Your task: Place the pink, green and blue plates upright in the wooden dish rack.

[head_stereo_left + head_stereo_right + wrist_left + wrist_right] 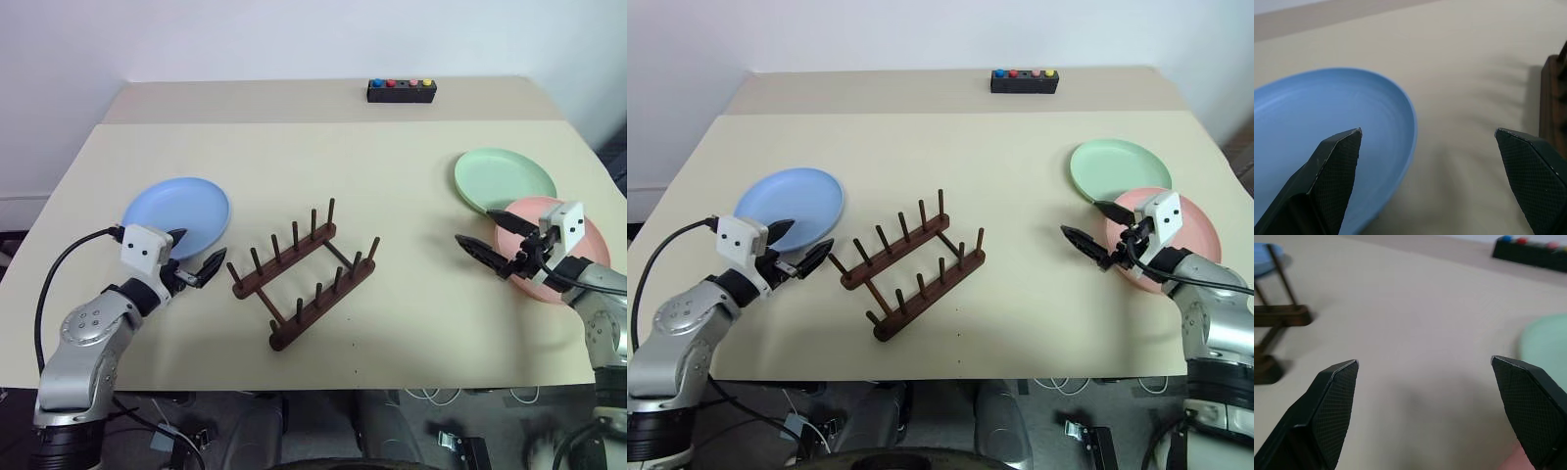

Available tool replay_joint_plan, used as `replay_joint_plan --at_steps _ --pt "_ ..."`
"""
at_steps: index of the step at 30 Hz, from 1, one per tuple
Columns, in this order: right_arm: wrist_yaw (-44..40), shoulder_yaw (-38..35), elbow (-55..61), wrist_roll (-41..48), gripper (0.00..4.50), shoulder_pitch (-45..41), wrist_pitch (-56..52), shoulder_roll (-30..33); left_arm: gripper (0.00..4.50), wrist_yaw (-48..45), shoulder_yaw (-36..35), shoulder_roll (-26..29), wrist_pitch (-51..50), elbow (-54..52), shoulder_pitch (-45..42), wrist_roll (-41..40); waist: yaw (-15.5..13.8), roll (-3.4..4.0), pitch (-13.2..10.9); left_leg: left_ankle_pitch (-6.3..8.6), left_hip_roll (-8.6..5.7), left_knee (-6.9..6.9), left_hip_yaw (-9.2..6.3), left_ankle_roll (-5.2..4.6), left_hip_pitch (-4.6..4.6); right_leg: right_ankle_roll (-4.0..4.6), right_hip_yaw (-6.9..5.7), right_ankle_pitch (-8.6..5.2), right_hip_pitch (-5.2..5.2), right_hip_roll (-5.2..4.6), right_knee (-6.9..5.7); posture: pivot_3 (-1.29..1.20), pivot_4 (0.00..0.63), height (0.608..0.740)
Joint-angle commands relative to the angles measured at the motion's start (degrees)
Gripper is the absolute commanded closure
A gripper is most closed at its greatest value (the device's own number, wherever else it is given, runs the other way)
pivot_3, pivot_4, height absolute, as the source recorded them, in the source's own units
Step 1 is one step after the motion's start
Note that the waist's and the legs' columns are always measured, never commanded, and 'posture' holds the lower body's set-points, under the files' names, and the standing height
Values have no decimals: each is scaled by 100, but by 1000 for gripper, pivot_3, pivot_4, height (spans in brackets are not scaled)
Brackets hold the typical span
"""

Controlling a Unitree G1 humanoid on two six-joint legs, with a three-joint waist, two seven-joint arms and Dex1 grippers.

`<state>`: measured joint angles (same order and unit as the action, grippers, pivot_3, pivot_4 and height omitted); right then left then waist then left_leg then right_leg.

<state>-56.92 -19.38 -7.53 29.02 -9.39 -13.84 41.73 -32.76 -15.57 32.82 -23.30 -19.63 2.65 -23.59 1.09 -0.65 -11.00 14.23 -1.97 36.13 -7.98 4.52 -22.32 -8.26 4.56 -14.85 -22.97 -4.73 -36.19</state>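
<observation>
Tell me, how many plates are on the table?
3. The blue plate lies flat on the robot's left side, the green plate on its right side, and the pink plate just in front of the green one, overlapping its edge. None stands in the wooden dish rack.

Blue plate (pixel 176 212), dark brown rack (pixel 302 272)

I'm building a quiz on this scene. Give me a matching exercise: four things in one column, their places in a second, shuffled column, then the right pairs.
Things:
1. blue plate
2. green plate
3. pink plate
4. wooden dish rack

Places:
A. mid-table, between the two arms
B. under the right gripper
C. by the left gripper
D. just behind the pink plate

Pairs: 1-C, 2-D, 3-B, 4-A
</observation>
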Motion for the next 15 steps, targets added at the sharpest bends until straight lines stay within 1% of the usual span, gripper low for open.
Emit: replay_joint_plan --at_steps 1,5,9,12,14,15 --pt "-135 -141 350 161 83 83 -84 146 0 -428 -384 361 -9 -198 270 -212 14 1 0 0 1 -1 0 0 0 0 0 0 -1 0 1 0 150 740" --pt "-30 -79 392 114 83 59 -75 56 0 -698 -533 614 -36 -121 516 -260 6 1 0 0 2 4 3 0 2 18 0 -10 2 1 1 0 150 740" --pt "42 42 436 83 83 48 -32 -85 0 -1525 -552 959 -282 -563 1279 -706 19 1 0 1 4 0 5 -2 2 19 0 -11 2 0 7 0 150 740" --pt "28 47 712 196 83 181 -149 -83 0 -1834 -206 1275 -407 -1149 1995 -558 11 2 -2 3 6 -2 7 -4 0 20 1 -12 0 0 8 0 150 740" --pt "57 55 825 224 83 219 -197 -96 0 -1915 -112 1372 -391 -1247 2168 -515 -12 3 -2 3 6 -1 10 -5 0 22 3 -13 2 0 9 0 150 740" --pt "32 95 832 200 83 253 -195 -101 0 -1846 137 1379 -324 -1323 2212 -315 -26 3 -2 3 6 2 9 -5 0 25 2 -14 4 0 9 0 150 740"
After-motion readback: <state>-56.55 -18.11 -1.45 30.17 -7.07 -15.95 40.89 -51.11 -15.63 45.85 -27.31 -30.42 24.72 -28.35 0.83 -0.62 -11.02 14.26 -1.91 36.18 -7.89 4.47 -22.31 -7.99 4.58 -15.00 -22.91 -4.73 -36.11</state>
